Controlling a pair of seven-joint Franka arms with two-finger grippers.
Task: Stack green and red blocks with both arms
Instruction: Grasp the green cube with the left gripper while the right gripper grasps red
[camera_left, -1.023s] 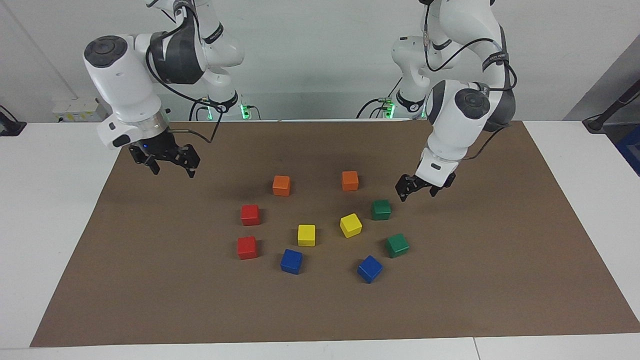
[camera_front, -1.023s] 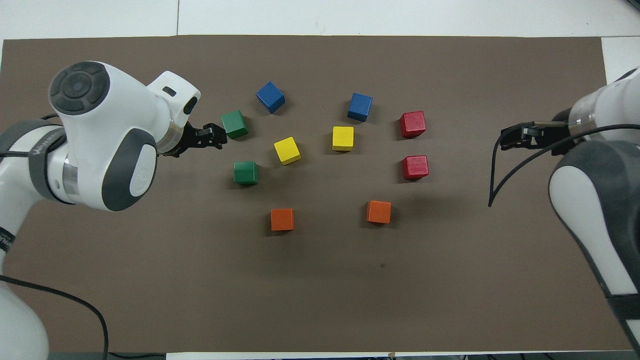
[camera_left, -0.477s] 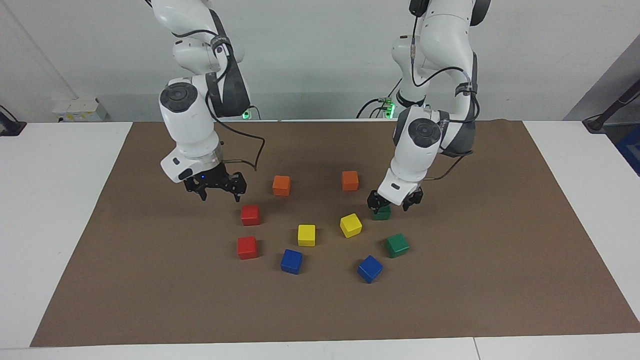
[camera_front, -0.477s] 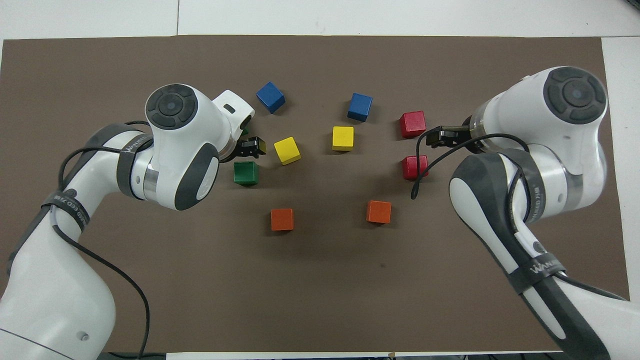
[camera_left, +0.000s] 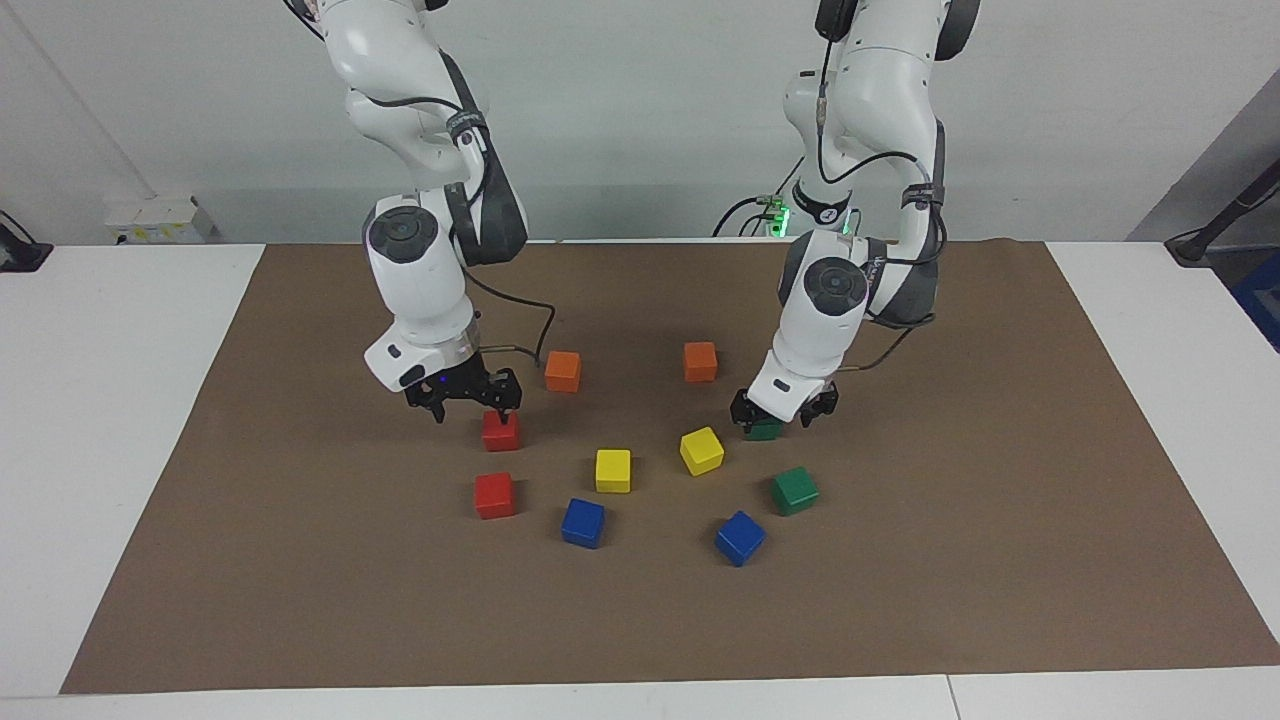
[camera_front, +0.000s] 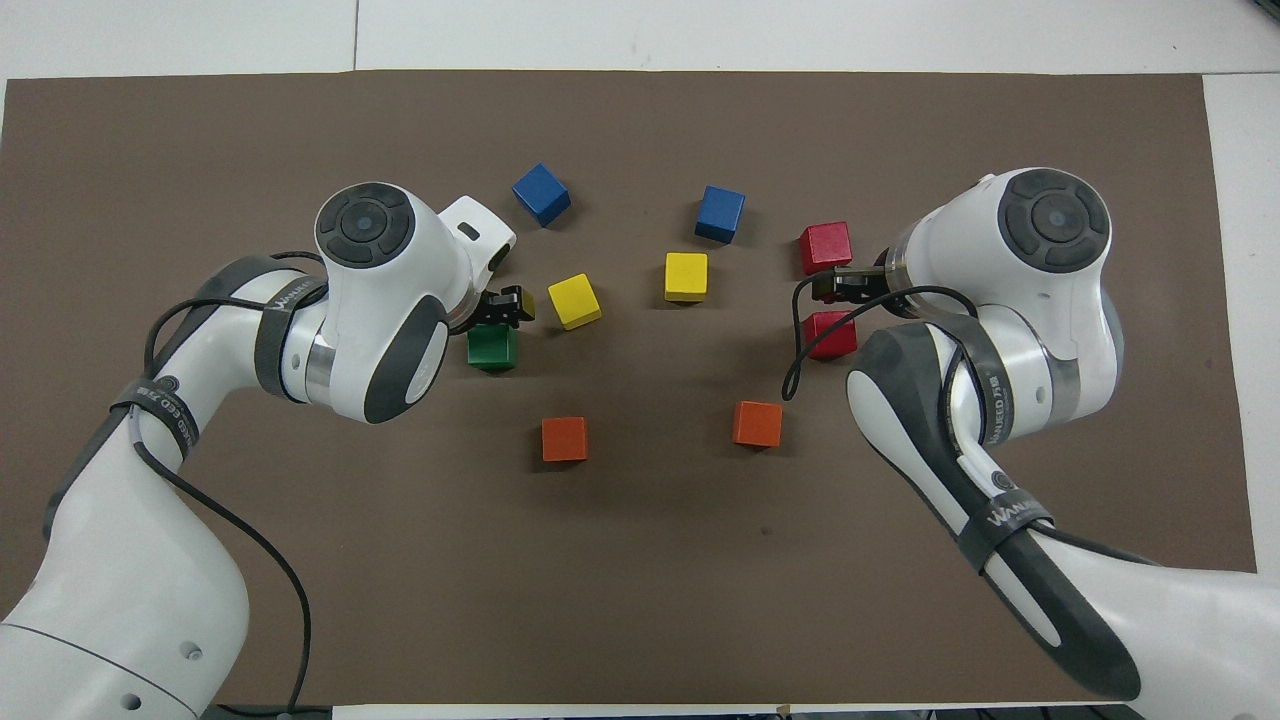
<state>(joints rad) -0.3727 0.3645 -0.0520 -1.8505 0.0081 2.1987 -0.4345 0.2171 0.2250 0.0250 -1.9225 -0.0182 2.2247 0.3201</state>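
Observation:
Two dark green cubes and two red cubes lie on the brown mat (camera_left: 300, 560). My left gripper (camera_left: 778, 414) is open and low over the green cube nearer to the robots (camera_left: 763, 431), a finger on either side; the cube is partly hidden. It also shows in the overhead view (camera_front: 492, 348) by the left gripper (camera_front: 503, 305). The other green cube (camera_left: 795, 490) is hidden by my left arm in the overhead view. My right gripper (camera_left: 470, 407) is open well above the red cubes, one of them nearer to the robots (camera_left: 500, 433). The second red cube (camera_left: 494, 495) lies farther out.
Two orange cubes (camera_left: 563, 371) (camera_left: 700, 361) lie nearer to the robots than the task blocks. Two yellow cubes (camera_left: 613, 470) (camera_left: 701, 450) sit in the middle. Two blue cubes (camera_left: 583, 522) (camera_left: 740, 537) lie farthest out.
Both arms swung in from the table's ends and lowered. The left gripper came down over the nearer green cube, the right gripper over the red cubes. No cube has moved.

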